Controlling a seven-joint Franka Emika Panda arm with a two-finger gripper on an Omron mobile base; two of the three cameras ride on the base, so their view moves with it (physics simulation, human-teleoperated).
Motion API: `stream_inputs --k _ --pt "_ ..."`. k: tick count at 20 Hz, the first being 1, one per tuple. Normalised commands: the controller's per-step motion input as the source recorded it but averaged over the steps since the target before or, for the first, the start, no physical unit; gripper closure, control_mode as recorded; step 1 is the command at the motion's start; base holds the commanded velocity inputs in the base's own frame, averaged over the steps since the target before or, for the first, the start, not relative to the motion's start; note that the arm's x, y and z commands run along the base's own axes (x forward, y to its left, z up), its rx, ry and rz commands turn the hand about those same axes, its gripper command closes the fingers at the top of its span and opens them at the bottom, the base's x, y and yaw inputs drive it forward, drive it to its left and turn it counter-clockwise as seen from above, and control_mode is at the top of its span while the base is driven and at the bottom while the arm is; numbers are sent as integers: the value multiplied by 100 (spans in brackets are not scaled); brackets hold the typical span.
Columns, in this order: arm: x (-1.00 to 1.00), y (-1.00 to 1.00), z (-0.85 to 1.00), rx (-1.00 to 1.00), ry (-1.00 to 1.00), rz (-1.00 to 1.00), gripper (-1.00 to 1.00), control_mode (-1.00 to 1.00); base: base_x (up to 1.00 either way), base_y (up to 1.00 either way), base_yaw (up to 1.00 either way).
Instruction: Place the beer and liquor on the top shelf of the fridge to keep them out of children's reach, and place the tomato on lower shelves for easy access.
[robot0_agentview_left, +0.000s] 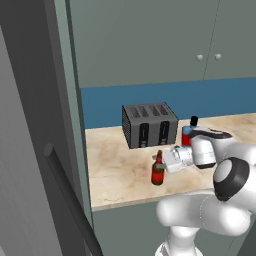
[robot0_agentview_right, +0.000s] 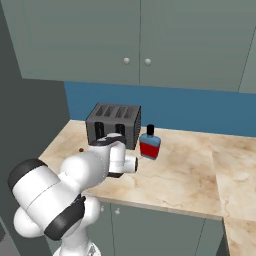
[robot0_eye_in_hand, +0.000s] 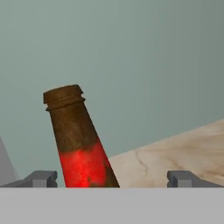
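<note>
The beer (robot0_agentview_left: 158, 172), a slim brown bottle with a red label, stands upright near the counter's front edge. My gripper (robot0_agentview_left: 165, 161) sits level with its neck, just to its right. In the hand view the beer (robot0_eye_in_hand: 78, 141) rises between my open fingertips (robot0_eye_in_hand: 42, 178), nearer the left one, and neither touches it; my gripper (robot0_eye_in_hand: 113, 179) holds nothing. The liquor (robot0_agentview_right: 149, 144), blue above and red below with a black cap, stands right of the toaster; the liquor (robot0_agentview_left: 188, 133) is partly hidden by my arm. The fridge (robot0_agentview_left: 30, 165) shows its grey door at the left. The tomato, top shelf and lower shelves are out of view.
A dark grey toaster (robot0_agentview_left: 149, 125) stands at the back of the marble counter (robot0_agentview_left: 112, 175), against a blue backsplash. Grey-green cupboards (robot0_agentview_right: 140, 40) hang above. The fridge's dark handle (robot0_agentview_left: 67, 195) juts out at the lower left. The counter runs on to the right (robot0_agentview_right: 200, 170).
</note>
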Motion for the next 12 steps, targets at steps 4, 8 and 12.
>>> stream_inputs --k 4,8,12 --pt "0 33 -8 -1 0 0 -100 -100 0 0 0" --pt "0 12 -2 0 0 0 100 -100 0 0 0" --pt "-1 0 0 0 0 0 100 -100 0 0 0"
